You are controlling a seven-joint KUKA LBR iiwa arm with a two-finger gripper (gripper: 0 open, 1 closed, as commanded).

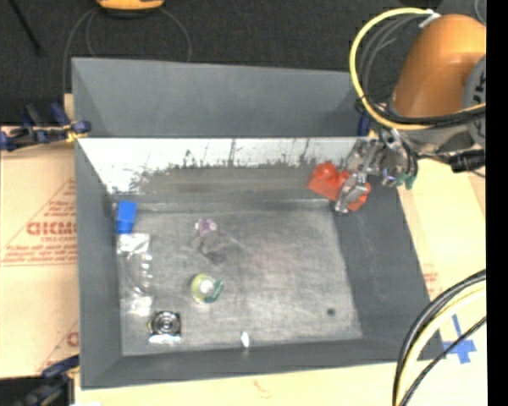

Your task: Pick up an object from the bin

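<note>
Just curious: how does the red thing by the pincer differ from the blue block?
The red thing is larger and lumpy; the blue block is small and boxy. The red thing is at the pincer, back right; the blue block lies far from it, by the left wall. Both are brightly coloured.

The bin (220,104) is grey, one piece (325,180) red, a block (125,216) blue, a disc (206,289) green and white.

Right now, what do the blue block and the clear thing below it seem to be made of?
Blue block: likely matte plastic or foam; flat, even colour, no glare. Clear thing: probably thin glossy plastic film; see-through with white glints and creases.
</note>
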